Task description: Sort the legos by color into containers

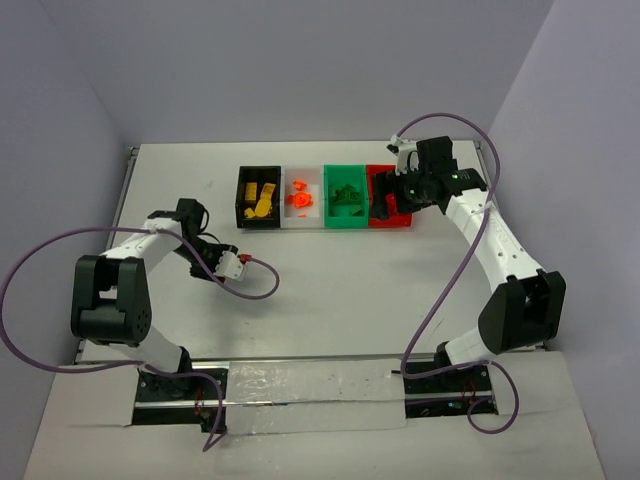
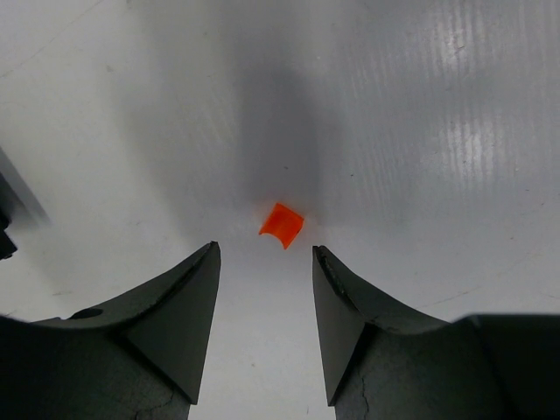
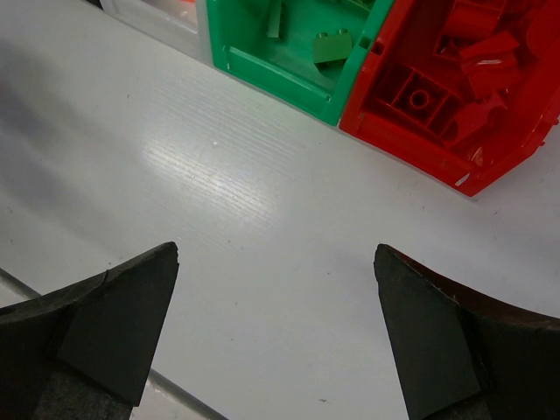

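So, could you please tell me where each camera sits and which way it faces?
Top external: above and behind the bases, looking down on the table with black bin, white bin, green bin, red bin; left arm, right arm show.
Left wrist: on that wrist, facing down at an orange lego; the open left gripper frames it.
Right wrist: on that wrist, facing down and forward at the green bin and red bin; the wide-open right gripper shows.
Shared: top and right wrist both show those bins.

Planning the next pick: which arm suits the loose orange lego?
Left: the small orange plastic lego lies ahead of the open left fingers; the right fingers hover by the red plastic bin.
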